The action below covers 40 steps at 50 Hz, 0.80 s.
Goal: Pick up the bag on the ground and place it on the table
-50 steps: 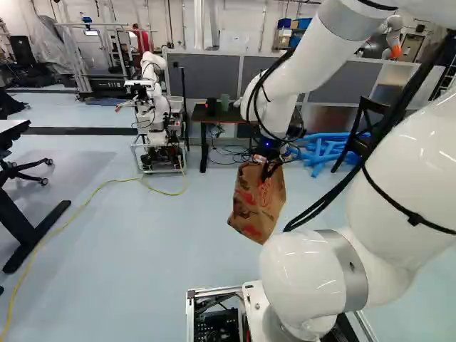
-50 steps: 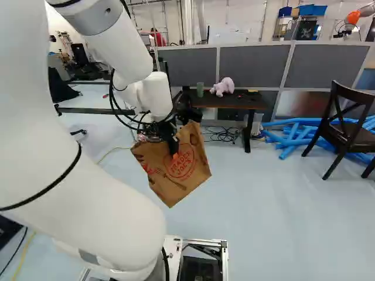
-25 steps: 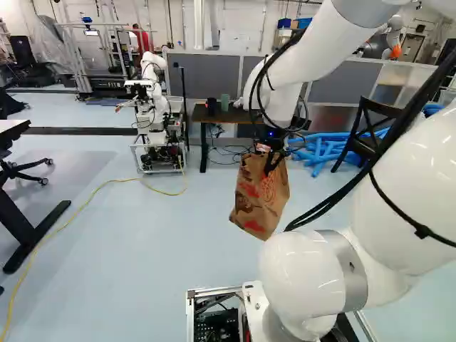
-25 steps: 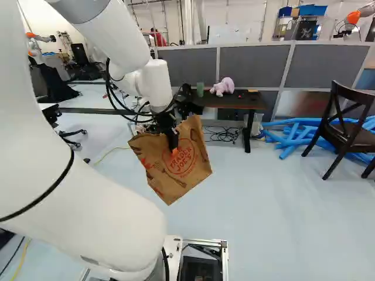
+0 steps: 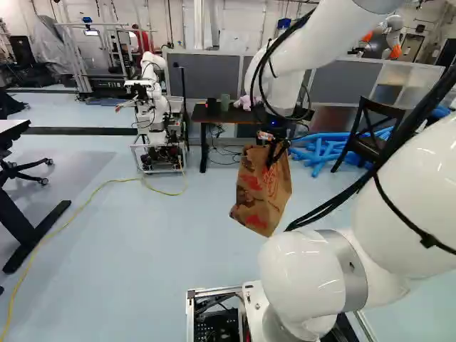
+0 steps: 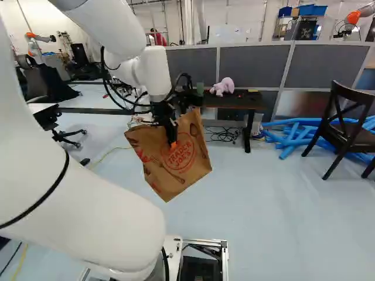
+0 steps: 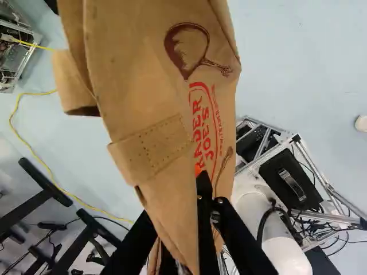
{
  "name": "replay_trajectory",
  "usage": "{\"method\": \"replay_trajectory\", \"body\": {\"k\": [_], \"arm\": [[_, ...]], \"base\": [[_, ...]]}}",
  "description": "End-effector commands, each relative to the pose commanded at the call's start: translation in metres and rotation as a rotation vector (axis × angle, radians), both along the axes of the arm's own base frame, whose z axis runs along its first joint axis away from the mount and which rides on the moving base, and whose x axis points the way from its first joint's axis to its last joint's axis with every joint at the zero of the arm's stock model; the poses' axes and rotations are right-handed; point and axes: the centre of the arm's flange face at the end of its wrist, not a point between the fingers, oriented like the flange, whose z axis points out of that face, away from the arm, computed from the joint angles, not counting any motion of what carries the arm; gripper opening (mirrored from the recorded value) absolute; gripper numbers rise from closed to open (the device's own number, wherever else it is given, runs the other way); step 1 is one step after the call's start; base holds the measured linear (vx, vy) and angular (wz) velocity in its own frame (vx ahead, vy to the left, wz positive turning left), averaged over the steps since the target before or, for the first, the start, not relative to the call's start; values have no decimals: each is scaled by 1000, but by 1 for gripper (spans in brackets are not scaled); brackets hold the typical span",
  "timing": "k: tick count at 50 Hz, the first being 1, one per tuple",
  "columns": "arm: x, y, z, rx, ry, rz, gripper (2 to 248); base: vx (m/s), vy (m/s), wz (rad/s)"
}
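Paper bag (image 6: 177,170) hanging from the gripper (image 6: 173,142), above the floor (image 6: 263,205).
The fingers are clamped on the bag near its upper edge; in the right base view, the dark table (image 6: 240,102) stands at one o'clock from it, holding a pink toy (image 6: 222,87) and green cup (image 6: 200,89).

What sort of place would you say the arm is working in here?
Most likely a robotics lab or workshop: another robot stands on a wheeled metal frame, grey partition panels line the floor, and cables lie beneath the table.
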Motion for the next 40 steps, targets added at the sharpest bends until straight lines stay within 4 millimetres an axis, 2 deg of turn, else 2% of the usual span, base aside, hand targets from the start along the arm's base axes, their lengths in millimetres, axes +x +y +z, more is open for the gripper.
{"method": "replay_trajectory", "body": {"k": [40], "arm": [[0, 3, 62, 1, 22, 7, 23]], "base": [[0, 0, 0]]}}
